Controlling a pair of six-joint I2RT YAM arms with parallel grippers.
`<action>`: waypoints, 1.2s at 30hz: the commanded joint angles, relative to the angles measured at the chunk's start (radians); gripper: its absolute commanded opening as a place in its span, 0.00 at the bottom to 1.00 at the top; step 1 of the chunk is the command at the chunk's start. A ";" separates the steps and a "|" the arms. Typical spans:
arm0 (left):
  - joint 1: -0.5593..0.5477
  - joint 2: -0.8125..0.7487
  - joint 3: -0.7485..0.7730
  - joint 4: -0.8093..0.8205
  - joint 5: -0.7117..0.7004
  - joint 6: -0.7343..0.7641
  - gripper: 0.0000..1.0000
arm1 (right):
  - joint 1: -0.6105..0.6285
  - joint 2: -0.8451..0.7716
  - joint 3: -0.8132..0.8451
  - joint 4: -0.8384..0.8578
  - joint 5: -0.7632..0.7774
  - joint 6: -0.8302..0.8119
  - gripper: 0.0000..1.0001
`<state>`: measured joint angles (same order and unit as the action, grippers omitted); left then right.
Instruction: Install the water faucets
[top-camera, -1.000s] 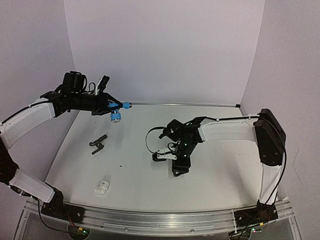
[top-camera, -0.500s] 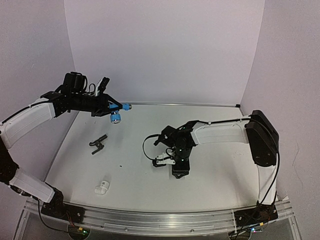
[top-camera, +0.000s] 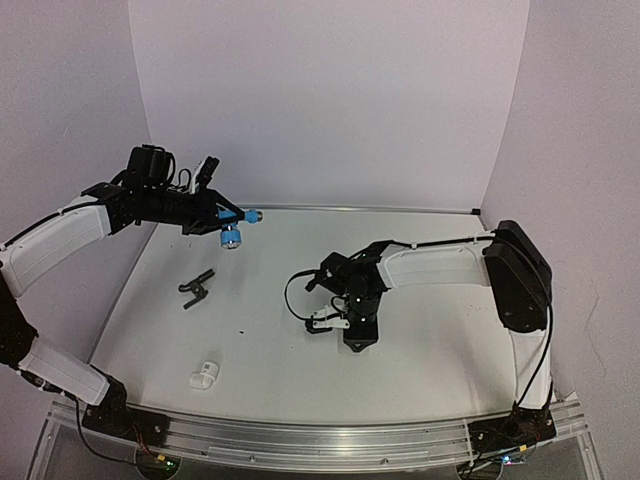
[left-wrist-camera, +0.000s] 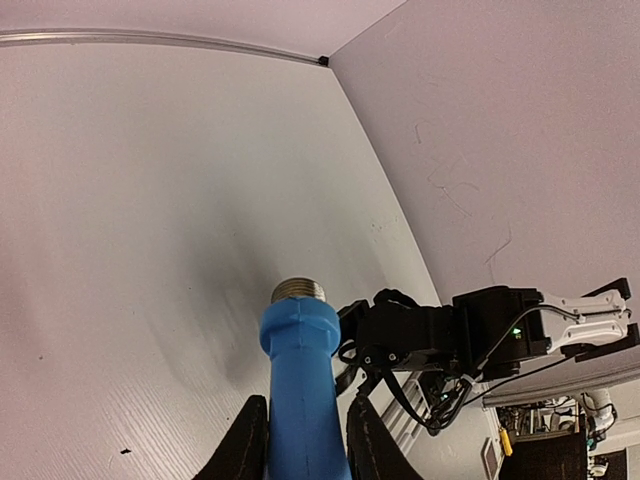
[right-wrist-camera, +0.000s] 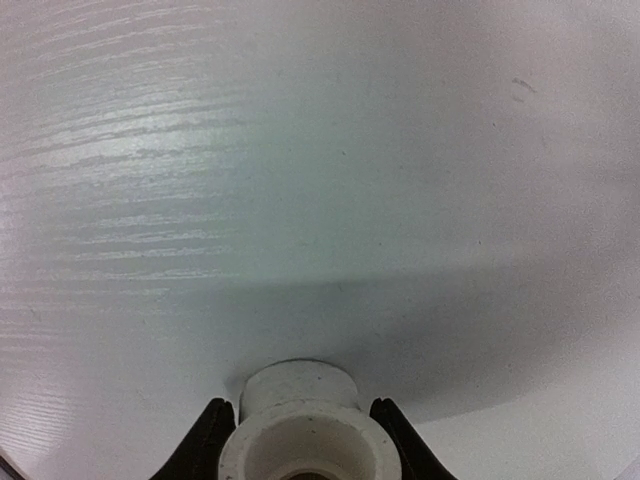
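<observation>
blue faucet was clamped in my left jaws, held in the air above the left part of the surface, well away from the back wall. its stem pointed level toward my right, and the ribbed round knob hung below the body. from my left wrist i saw my fingers pressed on both sides of the blue stem. the grey threaded metal end at its tip faced across the surface toward my right arm.

my right jaws were low near the middle of the surface, pointing down, and closed on a white pipe fitting. a finger touched each side of its wide collar, with the narrower neck toward the surface. i could not tell whether the fitting rested on the surface or hung just clear of it.

a second white fitting lay near the front left, well apart from both arms. a small black part lay on the surface between that fitting and the raised faucet.
</observation>
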<state>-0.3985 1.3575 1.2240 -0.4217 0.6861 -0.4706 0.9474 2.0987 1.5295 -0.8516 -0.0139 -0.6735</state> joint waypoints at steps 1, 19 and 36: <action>0.000 -0.001 0.045 0.016 0.013 0.017 0.00 | 0.001 0.012 0.046 -0.035 0.014 0.008 0.21; 0.000 -0.026 -0.001 0.134 0.279 -0.014 0.00 | -0.104 -0.276 0.269 -0.017 -0.113 -0.133 0.00; -0.085 -0.104 -0.038 0.581 0.686 -0.258 0.00 | -0.092 -0.811 -0.004 0.504 -0.436 -0.292 0.00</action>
<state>-0.4278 1.3079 1.1515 0.0376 1.2518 -0.6884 0.8394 1.3609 1.6417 -0.5766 -0.3473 -0.9058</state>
